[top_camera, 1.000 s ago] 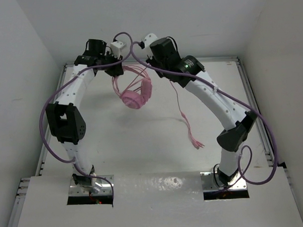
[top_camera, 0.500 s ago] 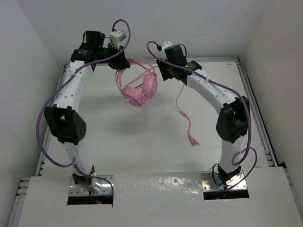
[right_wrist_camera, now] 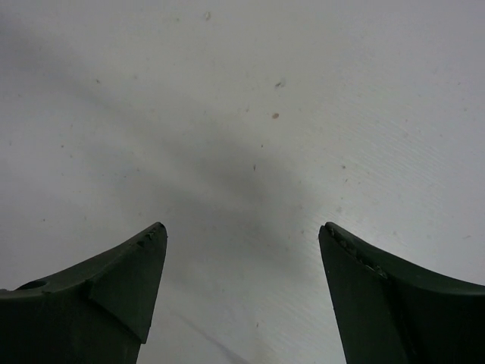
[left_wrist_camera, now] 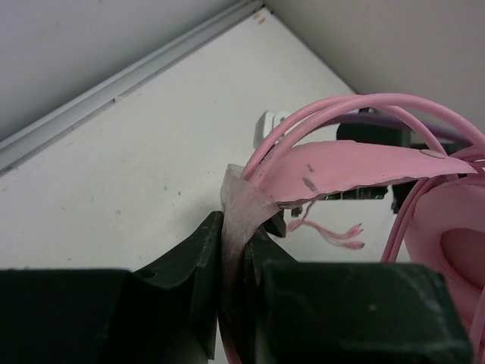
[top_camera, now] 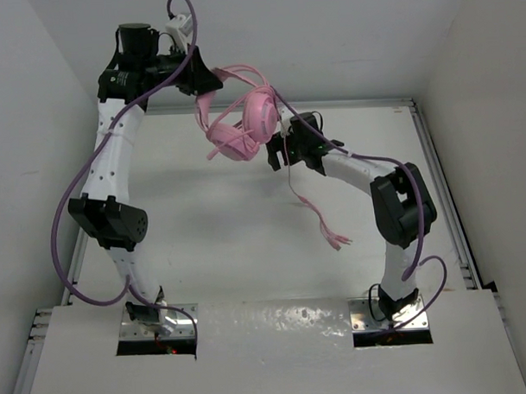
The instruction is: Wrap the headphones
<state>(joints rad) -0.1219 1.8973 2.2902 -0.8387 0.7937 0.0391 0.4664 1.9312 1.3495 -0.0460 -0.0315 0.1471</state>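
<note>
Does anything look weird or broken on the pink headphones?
Yes. The headphones hang from the left tool, which pinches crinkled, peeling clear film at the headband end. The cord is wound around the headphones, its end dangling loose.

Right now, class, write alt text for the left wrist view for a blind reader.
The left gripper is clamped on the pink headband of the headphones, held above the white table. Thin pink cord arches over it.

The headphones [left_wrist_camera: 356, 163] run off the left wrist view's right edge, one earcup half seen, and overhead the end of the cord [top_camera: 334, 239] can be made out.
</note>
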